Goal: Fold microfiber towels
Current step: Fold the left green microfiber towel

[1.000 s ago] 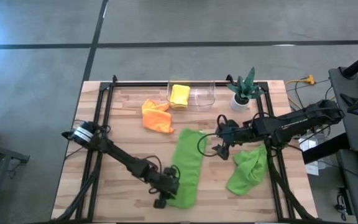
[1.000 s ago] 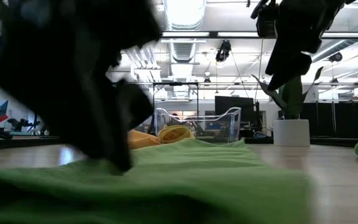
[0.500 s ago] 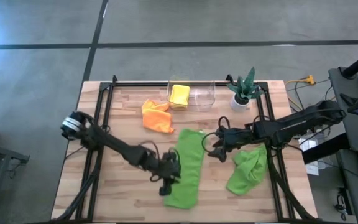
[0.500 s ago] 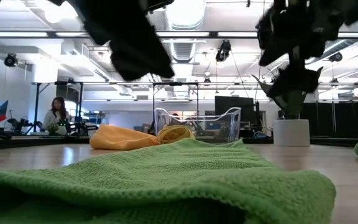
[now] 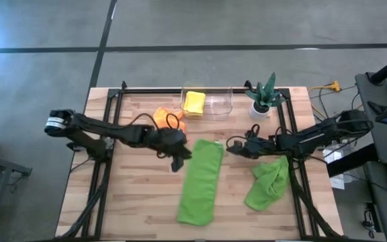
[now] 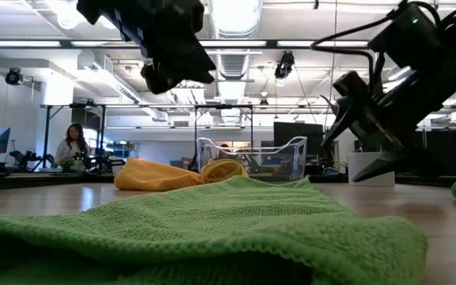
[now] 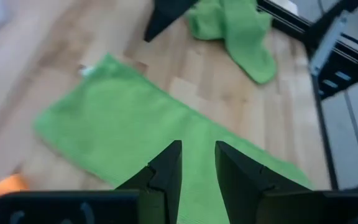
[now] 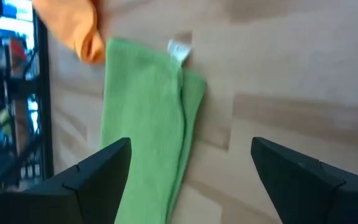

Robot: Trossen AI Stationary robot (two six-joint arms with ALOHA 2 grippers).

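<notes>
A lime green towel (image 5: 200,181) lies flat on the wooden table (image 5: 133,195) as a long strip folded lengthwise, running from near to far. Its far end carries a white tag (image 8: 179,48). My left gripper (image 5: 175,165) hovers above the table just left of the strip's far half, fingers a little apart with nothing between them (image 7: 196,149). My right gripper (image 5: 230,144) stands wide open just right of the strip's far corner, tilted down (image 8: 190,142). A second green towel (image 5: 267,183) lies crumpled at the right. An orange towel (image 5: 163,115) lies at the far left, partly under my left arm.
A clear bin (image 5: 220,101) at the far edge holds a yellow towel (image 5: 194,102). A spiky plant in a white pot (image 5: 263,94) stands at the far right, close behind my right arm. Bare wood lies left of the strip.
My left gripper has risen from the strip's near end and swung toward the far edge, ending beside the strip's far half. My right gripper has sunk toward the table and rolled about its own axis, staying wide open by the strip's far right corner.
</notes>
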